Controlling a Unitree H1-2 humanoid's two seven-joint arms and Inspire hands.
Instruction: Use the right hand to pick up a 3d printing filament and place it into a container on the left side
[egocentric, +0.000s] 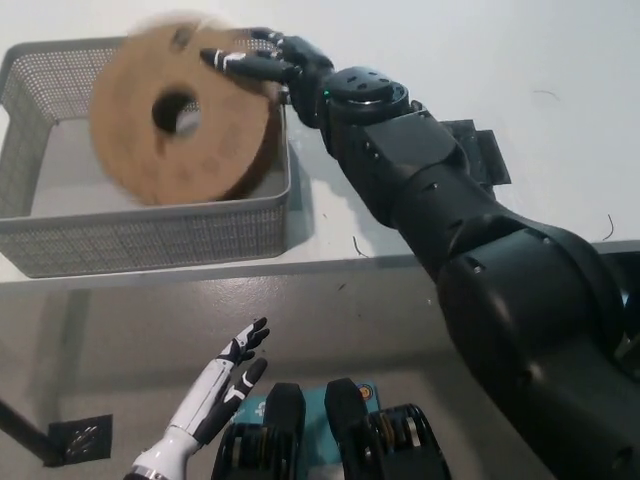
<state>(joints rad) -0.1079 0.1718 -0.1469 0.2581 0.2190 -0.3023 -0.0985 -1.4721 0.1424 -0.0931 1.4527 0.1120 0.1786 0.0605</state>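
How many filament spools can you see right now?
1. The filament spool is over the mesh basket on the table's left, with the right hand at its upper right edge. The arm may hide others.

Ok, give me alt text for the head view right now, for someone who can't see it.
The black right hand releases a brown filament spool over the grey mesh basket on a white table; the spool is blurred. The white left hand rests open, low in front of the table.

brown spool (180, 115), grey mesh basket (140, 235), black hand (270, 65)
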